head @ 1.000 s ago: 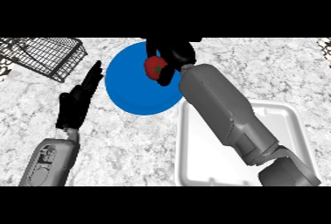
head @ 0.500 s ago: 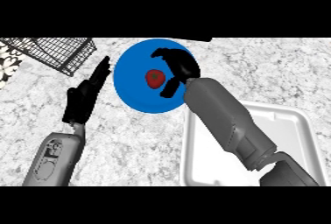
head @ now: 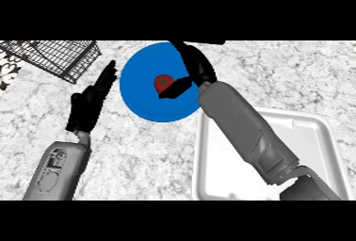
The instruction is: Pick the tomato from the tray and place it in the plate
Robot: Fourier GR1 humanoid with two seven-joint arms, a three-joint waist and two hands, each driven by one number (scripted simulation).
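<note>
A small red tomato (head: 163, 83) lies on the blue plate (head: 146, 99) at the upper middle of the counter. My right hand (head: 195, 67) hovers over the plate's right side, open, fingers spread, its thumb just right of the tomato and not holding it. The white tray (head: 319, 136) sits at the lower right, partly hidden by my right forearm. To the left of the plate my left hand (head: 89, 103) rests open with its fingers pointing up.
A black wire basket (head: 55, 56) stands at the upper left corner. Grey speckled counter (head: 146, 155) stretches between the two forearms.
My right hand has opened and let go of the tomato, which now lies on the plate. The left hand has stayed where it was.
</note>
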